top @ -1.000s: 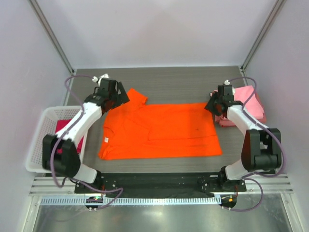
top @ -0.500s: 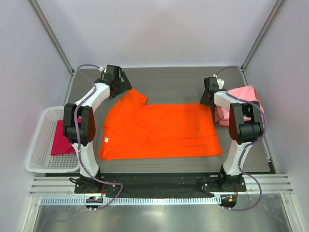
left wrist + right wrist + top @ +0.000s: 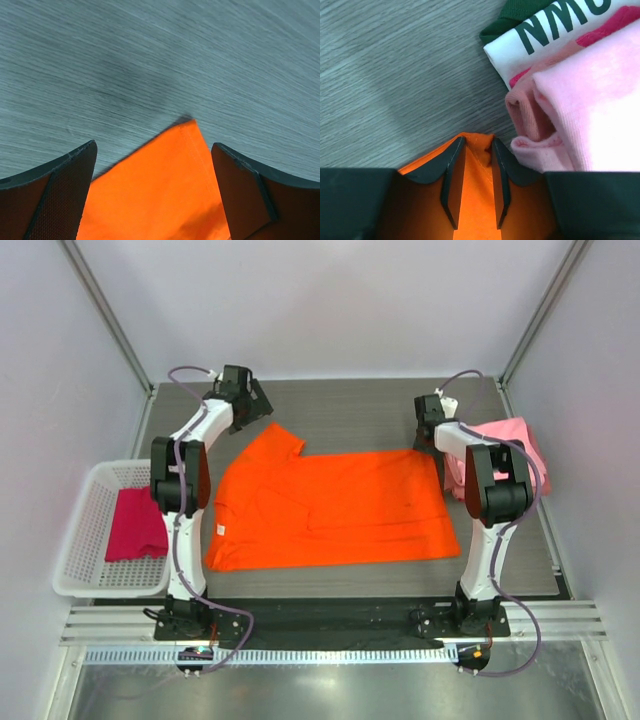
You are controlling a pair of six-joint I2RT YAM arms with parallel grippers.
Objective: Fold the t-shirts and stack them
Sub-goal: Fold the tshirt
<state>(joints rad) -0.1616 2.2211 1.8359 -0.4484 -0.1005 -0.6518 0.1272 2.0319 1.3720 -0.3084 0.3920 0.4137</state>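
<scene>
Bright orange cloth t-shirt, spread flat.
Left hand wide open; right hand narrowly straddles its corner, grip unclear.

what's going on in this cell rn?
Both arms reach to the far corners of the orange shirt, which lies flat on the table. The left tool is open over the sleeve tip. The right tool is narrowed around the far-right hem corner; a firm pinch can't be confirmed. Pink stack sits right; a crimson shirt is in the basket.
</scene>
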